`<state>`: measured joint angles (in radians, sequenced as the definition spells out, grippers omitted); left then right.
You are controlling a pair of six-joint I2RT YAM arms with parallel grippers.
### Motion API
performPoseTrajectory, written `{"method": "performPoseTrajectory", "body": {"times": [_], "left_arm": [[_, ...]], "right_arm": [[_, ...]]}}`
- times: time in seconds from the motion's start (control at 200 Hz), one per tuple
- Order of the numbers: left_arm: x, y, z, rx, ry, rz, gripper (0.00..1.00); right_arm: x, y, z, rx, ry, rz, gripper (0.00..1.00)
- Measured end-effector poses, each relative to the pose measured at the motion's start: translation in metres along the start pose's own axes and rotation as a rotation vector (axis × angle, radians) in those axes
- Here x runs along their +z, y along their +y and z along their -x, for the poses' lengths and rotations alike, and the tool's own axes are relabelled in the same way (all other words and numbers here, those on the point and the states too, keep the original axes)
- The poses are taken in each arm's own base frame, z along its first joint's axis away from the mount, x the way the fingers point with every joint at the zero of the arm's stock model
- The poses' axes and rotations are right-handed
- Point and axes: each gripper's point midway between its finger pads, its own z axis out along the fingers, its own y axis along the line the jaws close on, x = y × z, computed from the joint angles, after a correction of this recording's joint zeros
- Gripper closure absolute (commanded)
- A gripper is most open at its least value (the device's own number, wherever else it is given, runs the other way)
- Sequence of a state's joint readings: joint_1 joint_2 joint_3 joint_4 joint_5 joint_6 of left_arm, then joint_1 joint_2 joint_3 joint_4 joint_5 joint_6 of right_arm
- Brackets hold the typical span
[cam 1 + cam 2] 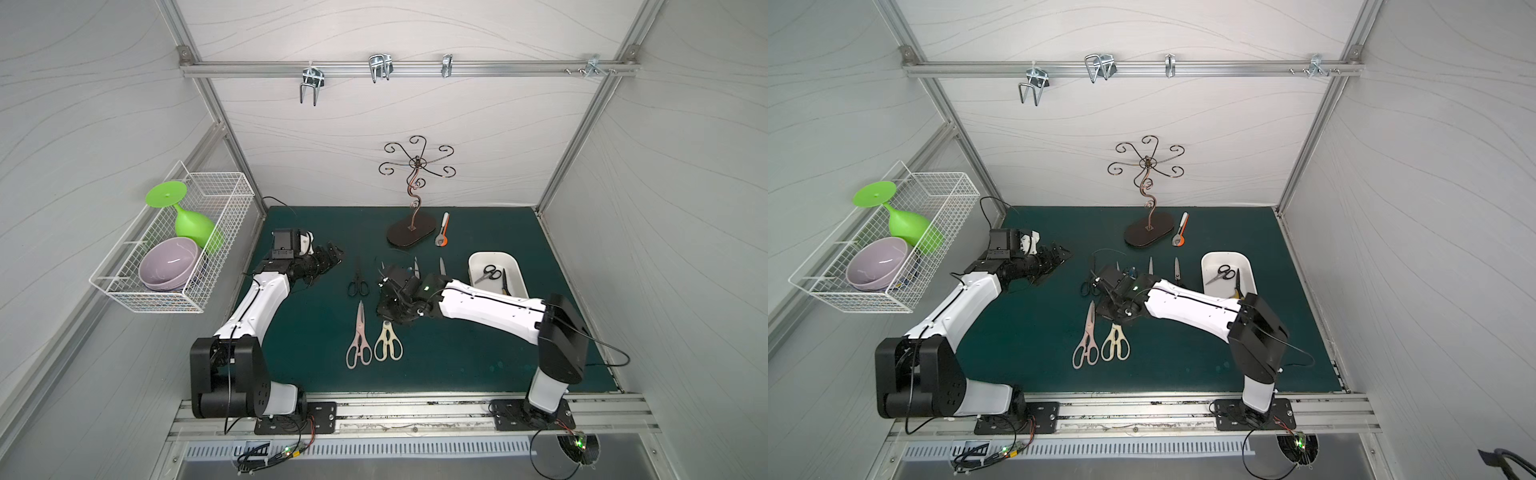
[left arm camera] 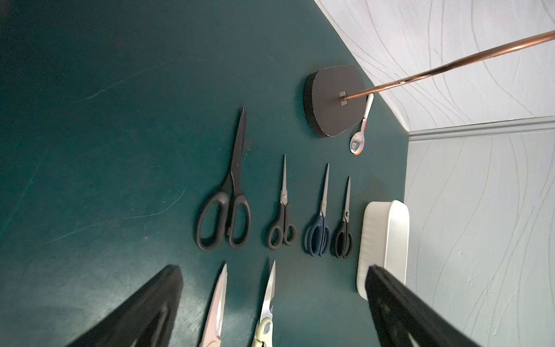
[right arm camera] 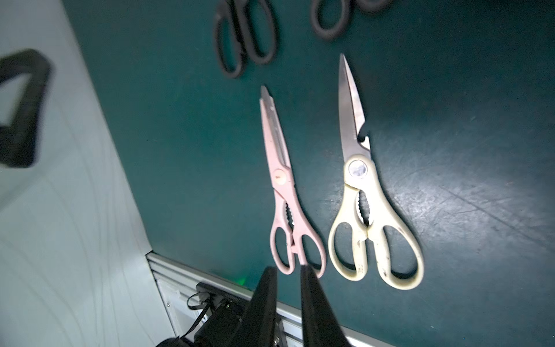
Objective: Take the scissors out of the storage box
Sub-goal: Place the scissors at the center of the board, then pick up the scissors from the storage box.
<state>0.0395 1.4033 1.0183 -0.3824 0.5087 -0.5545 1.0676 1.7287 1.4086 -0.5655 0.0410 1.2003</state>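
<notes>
The right end effector (image 3: pixel 287 272) has its fingers nearly pressed together, with a thin gap between them and nothing in it (pink handle loops show just past the tips). It hovers close to the pink shears (image 3: pixel 280 186), which lie flat on the green tabletop (image 3: pixel 450 120) just beside the cream shears (image 3: pixel 365 195), blades roughly parallel. In both top views these two sit at the lower middle of the frame, with a large black pair (image 1: pixel 358 279) above them.

The left end effector (image 2: pixel 273 270) is spread wide and holds nothing. Its wrist view shows the large black pair in a row with a small black pair (image 2: pixel 282 220), a blue pair (image 2: pixel 318 232) and a second small black pair (image 2: pixel 342 237), all flat on the tabletop.

Next to that row stands the storage box (image 1: pixel 473 266), right of centre in both top views. Inside it lie a black-handled pair (image 1: pixel 489 273) and a yellow-and-black pair (image 1: pixel 505 283).
</notes>
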Motion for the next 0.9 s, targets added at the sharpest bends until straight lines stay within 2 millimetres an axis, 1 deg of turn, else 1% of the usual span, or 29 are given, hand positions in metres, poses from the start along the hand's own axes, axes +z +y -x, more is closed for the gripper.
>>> {"method": "performPoseTrajectory", "body": {"times": [0.04, 0.08, 0.16, 0.205, 0.26, 0.285, 0.375, 0.44, 0.52, 0.62, 0.705, 0.805, 0.9], "left_arm": [[0.002, 0.000, -0.001, -0.003, 0.008, -0.003, 0.00], [0.004, 0.000, -0.003, -0.003, 0.018, -0.007, 0.01], [0.011, -0.001, -0.009, -0.001, 0.046, -0.016, 0.00], [0.015, -0.002, -0.014, 0.003, 0.065, -0.017, 0.00], [0.021, -0.006, -0.021, 0.014, 0.089, -0.024, 0.00], [0.025, -0.008, -0.025, 0.022, 0.103, -0.027, 0.00], [0.036, -0.016, -0.042, 0.045, 0.159, -0.041, 0.01], [0.044, -0.020, -0.052, 0.054, 0.196, -0.055, 0.00], [0.052, -0.024, -0.063, 0.052, 0.244, -0.074, 0.00], [0.059, -0.024, -0.070, 0.032, 0.286, -0.094, 0.00], [0.064, -0.025, -0.076, 0.017, 0.318, -0.109, 0.00], [0.068, -0.027, -0.081, 0.012, 0.345, -0.119, 0.00], [0.069, -0.030, -0.085, 0.018, 0.361, -0.130, 0.00]], "right_arm": [[-0.013, -0.001, 0.015, -0.017, -0.032, 0.023, 0.80], [-0.024, -0.006, 0.030, -0.022, -0.064, 0.035, 0.80], [-0.041, -0.025, 0.066, -0.030, -0.132, 0.029, 0.80], [-0.047, -0.042, 0.086, -0.028, -0.164, 0.010, 0.80], [-0.049, -0.061, 0.105, -0.022, -0.186, -0.019, 0.80], [-0.050, -0.073, 0.115, -0.014, -0.195, -0.037, 0.80], [-0.053, -0.112, 0.138, 0.012, -0.204, -0.096, 0.80], [-0.057, -0.137, 0.152, 0.022, -0.213, -0.134, 0.80], [-0.065, -0.161, 0.168, 0.025, -0.224, -0.174, 0.80], [-0.074, -0.190, 0.189, 0.027, -0.229, -0.226, 0.80], [-0.076, -0.214, 0.204, 0.040, -0.220, -0.265, 0.80], [-0.079, -0.249, 0.211, 0.081, -0.189, -0.320, 0.80], [-0.085, -0.279, 0.208, 0.126, -0.161, -0.371, 0.80]]}}
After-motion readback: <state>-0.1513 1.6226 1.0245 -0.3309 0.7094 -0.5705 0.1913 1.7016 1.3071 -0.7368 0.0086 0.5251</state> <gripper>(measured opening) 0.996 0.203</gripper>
